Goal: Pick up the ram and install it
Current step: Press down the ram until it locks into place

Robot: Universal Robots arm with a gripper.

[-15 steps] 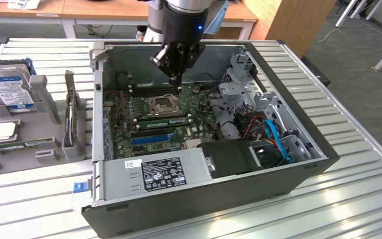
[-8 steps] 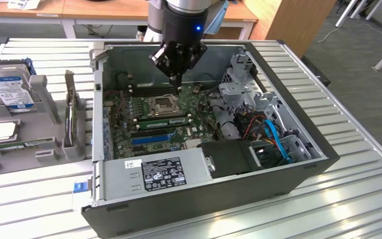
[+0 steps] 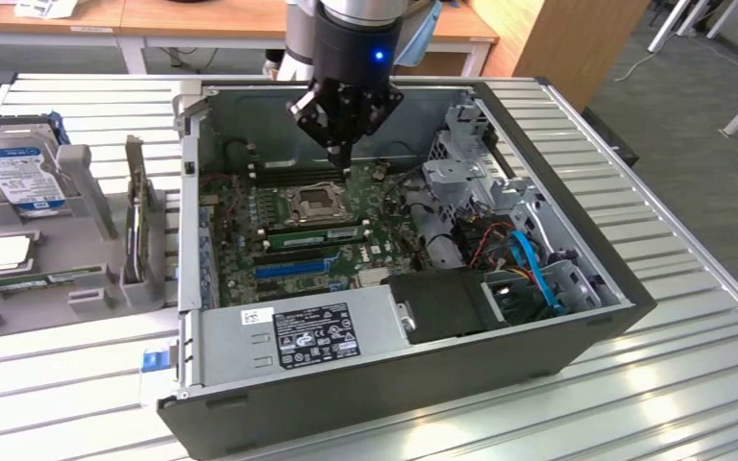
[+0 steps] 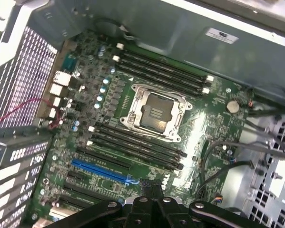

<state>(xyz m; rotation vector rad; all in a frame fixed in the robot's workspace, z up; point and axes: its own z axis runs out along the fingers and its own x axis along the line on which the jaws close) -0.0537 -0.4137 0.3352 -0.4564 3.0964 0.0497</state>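
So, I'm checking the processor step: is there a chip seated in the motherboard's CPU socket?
No. In the wrist view the CPU socket sits open and bare inside its metal frame, with no processor in it.

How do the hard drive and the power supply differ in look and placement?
The hard drive stands on edge in a grey holder outside the case; the power supply sits inside it. The hard drive's label is white and blue; the power supply's is mostly black. Both are silver, labelled boxes.

exterior high overview, wrist close, both motherboard (image 3: 305, 226)
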